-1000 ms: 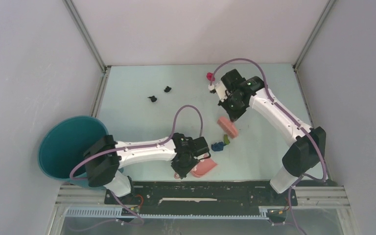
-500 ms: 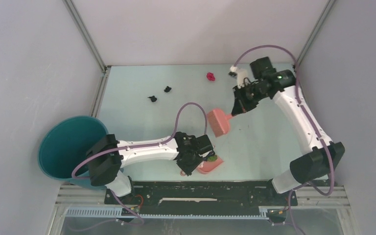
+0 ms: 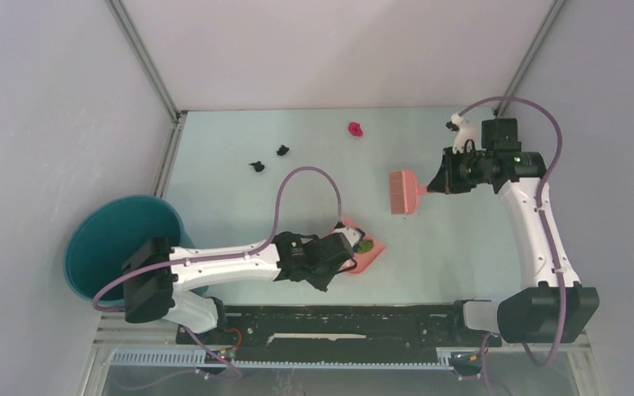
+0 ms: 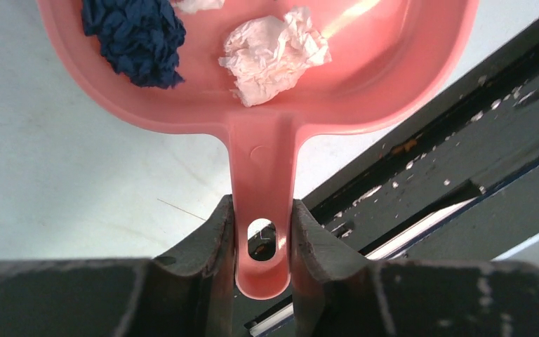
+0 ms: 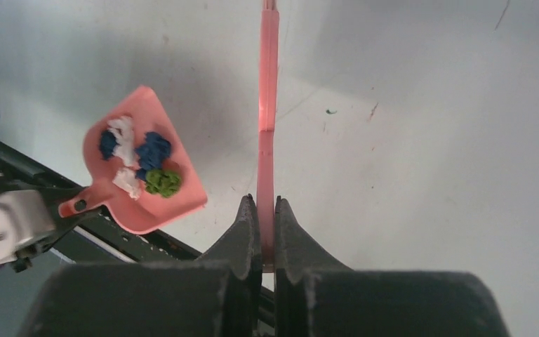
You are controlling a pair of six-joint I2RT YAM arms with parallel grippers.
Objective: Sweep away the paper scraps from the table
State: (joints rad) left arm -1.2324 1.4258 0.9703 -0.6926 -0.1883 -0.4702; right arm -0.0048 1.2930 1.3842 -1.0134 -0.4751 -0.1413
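Bucket (image 3: pixel 120 247), round and teal, stands at the far left beside the left arm's base, far back from the left gripper (image 4: pixel 262 239). The left arm (image 3: pixel 223 257) lies low and nearly flat, stretched rightward along the near edge of the table (image 3: pixel 215 198), with the gripper pointing right. Two black wads (image 3: pixel 257 166) lie on the bare surface beyond this arm, well away from the gripper toward the far side. The gripper's fingers (image 4: pixel 214 235) pinch the handle of the salmon-pink dustpan (image 4: pixel 365 77), one on each side of its hanging hole, and the pan fans out straight ahead of the fingertips. Inside it sit paper scraps (image 5: pixel 154 151): dark blue, white and green. Whether the pan touches the table cannot be told. A magenta wad (image 3: pixel 354 129) rests near the far edge, well apart from both grippers and roughly between them. Further right, the brush (image 3: pixel 402 191) juts out ahead of the right gripper (image 5: pixel 266 232), whose jaws are pressed together on its thin handle, with the head at the end away from the fingertips. The right arm (image 3: pixel 532 227) rises from its base at the near right corner, runs toward the far side, then bends at the wrist so the gripper faces left across the table.
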